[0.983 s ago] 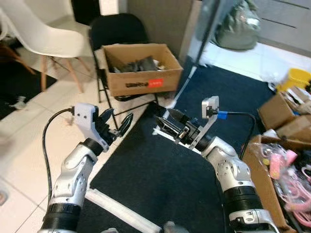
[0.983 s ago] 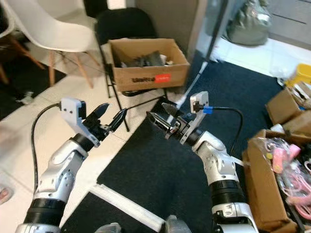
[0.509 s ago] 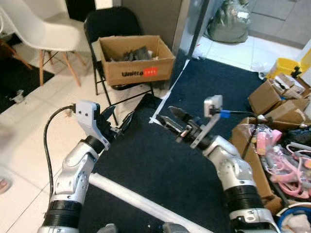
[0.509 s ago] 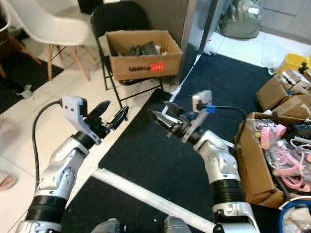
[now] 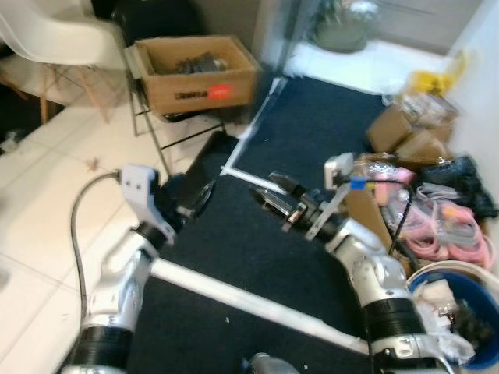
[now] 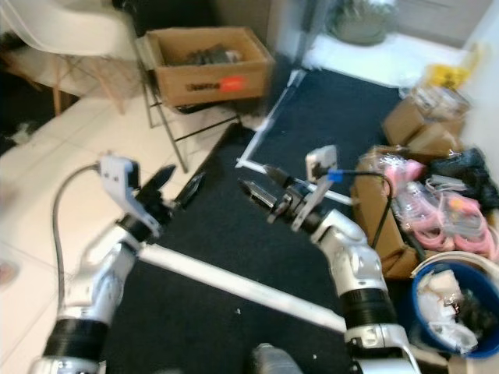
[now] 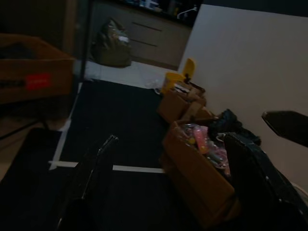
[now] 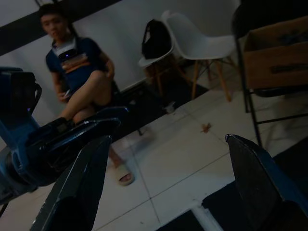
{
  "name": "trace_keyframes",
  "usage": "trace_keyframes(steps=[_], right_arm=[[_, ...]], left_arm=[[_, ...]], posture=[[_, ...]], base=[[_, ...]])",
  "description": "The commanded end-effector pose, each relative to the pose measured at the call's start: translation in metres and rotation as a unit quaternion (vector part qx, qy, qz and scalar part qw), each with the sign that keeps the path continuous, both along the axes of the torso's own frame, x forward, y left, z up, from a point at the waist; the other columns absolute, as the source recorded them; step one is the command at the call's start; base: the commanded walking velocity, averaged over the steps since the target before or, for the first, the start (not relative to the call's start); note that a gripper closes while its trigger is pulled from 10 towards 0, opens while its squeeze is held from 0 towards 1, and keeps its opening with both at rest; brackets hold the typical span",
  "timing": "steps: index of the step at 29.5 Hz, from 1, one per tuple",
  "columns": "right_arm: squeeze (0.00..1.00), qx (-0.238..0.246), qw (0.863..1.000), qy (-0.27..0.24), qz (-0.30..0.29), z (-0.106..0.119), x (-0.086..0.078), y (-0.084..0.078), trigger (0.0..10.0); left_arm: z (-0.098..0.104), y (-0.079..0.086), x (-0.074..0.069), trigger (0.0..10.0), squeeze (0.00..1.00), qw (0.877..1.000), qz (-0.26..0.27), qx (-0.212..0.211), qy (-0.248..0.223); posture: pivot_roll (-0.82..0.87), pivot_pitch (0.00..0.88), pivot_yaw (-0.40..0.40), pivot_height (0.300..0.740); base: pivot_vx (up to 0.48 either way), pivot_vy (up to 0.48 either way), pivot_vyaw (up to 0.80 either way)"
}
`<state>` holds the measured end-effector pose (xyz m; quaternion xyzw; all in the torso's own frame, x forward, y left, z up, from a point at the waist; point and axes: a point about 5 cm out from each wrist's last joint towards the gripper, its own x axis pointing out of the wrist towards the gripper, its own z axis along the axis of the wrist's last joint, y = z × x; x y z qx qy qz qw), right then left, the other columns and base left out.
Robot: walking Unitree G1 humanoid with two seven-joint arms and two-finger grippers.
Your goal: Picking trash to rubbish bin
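**Both arms raised over the dark mat, nothing held**

At upper left, a cardboard box (image 5: pixel 195 68) sits on a black folding chair (image 6: pixel 168 117), with a white chair (image 5: pixel 47 31) beside it. Lower left, the left gripper (image 6: pixel 178 187) has its fingers spread wide and empty. At centre, the right gripper (image 6: pixel 261 185) is likewise wide and empty above the dark mat (image 5: pixel 312 140). At right lie brown boxes of clutter (image 5: pixel 405 132); the blue rubbish bin (image 6: pixel 460 312), holding trash, sits at lower right.
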<state>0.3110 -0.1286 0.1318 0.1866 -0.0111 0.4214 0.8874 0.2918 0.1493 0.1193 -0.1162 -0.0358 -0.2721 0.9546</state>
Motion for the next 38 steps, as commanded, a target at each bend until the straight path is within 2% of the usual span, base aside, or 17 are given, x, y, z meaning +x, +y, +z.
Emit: trace_keyframes(steps=[1,38], right_arm=[[0.00,-0.011,1.000,0.003,-0.001,-0.0003,0.0007,-0.0026,10.0],[0.00,-0.011,1.000,0.014,0.008,-0.0003,0.0017,-0.0009,10.0]], left_arm=[[-0.0007,-0.0024,0.0000,10.0,0.00,1.000,-0.004,-0.004,0.000],[0.0002,-0.0035,0.0005,10.0,0.00,1.000,-0.021,-0.005,-0.008]], posture=[[0.03,0.000,-0.037,0.740],[0.04,0.000,-0.035,0.740]], base=[[0.000,0.000,-0.80],[0.000,0.000,-0.80]])
